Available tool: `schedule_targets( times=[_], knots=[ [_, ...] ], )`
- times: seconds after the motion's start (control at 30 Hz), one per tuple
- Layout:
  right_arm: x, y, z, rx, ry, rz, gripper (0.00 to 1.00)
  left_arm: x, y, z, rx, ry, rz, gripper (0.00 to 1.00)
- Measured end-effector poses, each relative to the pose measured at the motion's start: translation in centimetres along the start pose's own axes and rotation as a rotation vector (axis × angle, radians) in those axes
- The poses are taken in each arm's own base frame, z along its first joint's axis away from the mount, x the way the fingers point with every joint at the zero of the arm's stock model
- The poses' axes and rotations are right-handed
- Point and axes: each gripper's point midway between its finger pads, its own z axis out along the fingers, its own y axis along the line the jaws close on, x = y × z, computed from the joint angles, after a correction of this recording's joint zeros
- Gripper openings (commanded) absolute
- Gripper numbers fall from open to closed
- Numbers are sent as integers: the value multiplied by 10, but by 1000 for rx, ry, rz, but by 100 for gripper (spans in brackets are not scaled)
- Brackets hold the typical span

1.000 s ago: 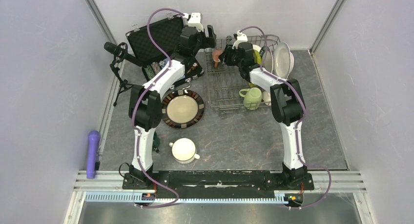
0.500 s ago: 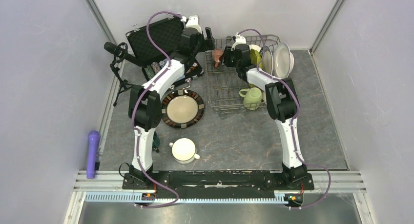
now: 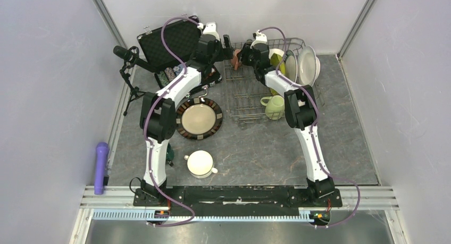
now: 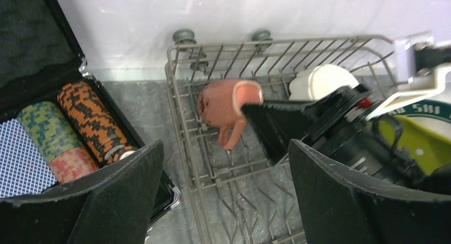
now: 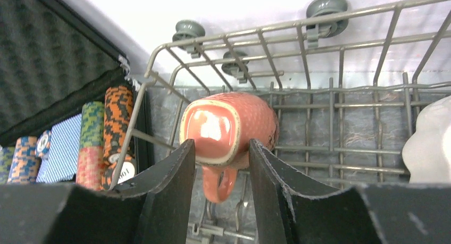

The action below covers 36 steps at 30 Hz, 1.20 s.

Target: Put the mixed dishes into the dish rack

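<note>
The salmon-pink mug [image 5: 250,122] lies ungripped at the right end effector's fingertips in the dish rack's [image 3: 247,98] far left corner, handle down, seemingly for setting among the prongs. The left end effector [image 4: 223,153] is spread and unladen.

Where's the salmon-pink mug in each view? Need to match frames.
Top external: salmon-pink mug at the dish rack's far-left corner, upper centre.
Left wrist: centre, lying sideways, handle down.
Right wrist: centre, mouth toward camera, handle down.
Shared landmark: poker chips just left of the rack, in all three views.
</note>
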Motion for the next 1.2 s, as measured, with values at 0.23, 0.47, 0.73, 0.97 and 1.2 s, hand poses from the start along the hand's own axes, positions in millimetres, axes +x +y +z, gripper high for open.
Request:
schedule_targets(
  times=[0.23,0.47,0.73,0.97,1.2],
  knots=[
    [-9,-5,16,24,-75,52,52,18,20,2,-33,37,-24,92],
    [-11,-1,22,-10,-107,88,74,18,31,4,-38,31,-42,95],
    [-19,13,0,-76,-78,2,94,32,36,5,-30,49,-43,100],
    [-89,48,-56,-149,-143,-103,92,35,39,-8,-38,60,-43,99],
    [-125,84,-115,-246,-172,-199,86,2,32,-33,-53,20,-103,96]
  ],
)
